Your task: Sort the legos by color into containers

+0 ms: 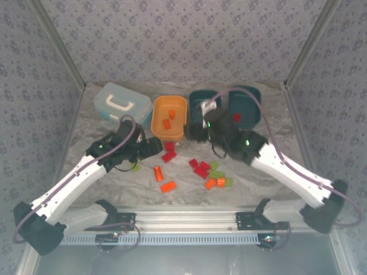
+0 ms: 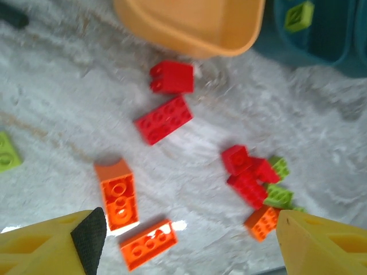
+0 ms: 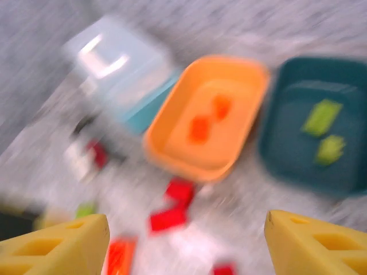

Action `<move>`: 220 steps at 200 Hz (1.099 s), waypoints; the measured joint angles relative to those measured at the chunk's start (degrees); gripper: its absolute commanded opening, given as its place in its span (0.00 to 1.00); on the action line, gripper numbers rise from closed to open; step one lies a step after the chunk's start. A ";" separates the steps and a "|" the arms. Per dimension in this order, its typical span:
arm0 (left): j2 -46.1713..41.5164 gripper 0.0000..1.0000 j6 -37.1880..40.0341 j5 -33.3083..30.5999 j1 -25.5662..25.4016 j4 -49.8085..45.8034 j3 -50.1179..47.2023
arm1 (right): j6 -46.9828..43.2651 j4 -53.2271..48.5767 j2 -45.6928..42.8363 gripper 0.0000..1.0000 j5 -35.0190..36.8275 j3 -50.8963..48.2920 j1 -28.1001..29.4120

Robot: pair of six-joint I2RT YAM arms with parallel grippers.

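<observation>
Legos (image 1: 200, 169) in red, orange and lime green lie scattered on the table (image 1: 183, 197) in front of the bins; two orange ones sit in the orange bin (image 1: 170, 103), two green in the middle teal bin (image 3: 292, 114), one red in the right teal bin (image 1: 250, 107). The left gripper (image 2: 184, 236) hangs over the loose bricks, fingers spread and empty; the right gripper (image 3: 186, 222) is also spread wide, holding nothing
</observation>
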 measured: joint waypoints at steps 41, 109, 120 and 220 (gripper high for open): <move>8.37 0.82 -2.27 -1.14 -4.44 0.11 -4.55 | 2.95 0.90 -8.41 0.79 -2.75 -21.99 14.29; 21.33 0.71 -7.54 -3.30 -5.77 3.04 -7.56 | 11.37 1.01 -17.62 0.78 1.18 -29.29 18.45; 21.88 0.70 -7.96 -3.26 -5.77 4.28 -8.17 | 11.56 1.22 -17.44 0.78 1.46 -29.27 17.99; 25.38 0.25 -7.98 -7.06 -5.84 5.29 -6.56 | 12.39 1.57 -15.93 0.73 4.28 -27.58 15.23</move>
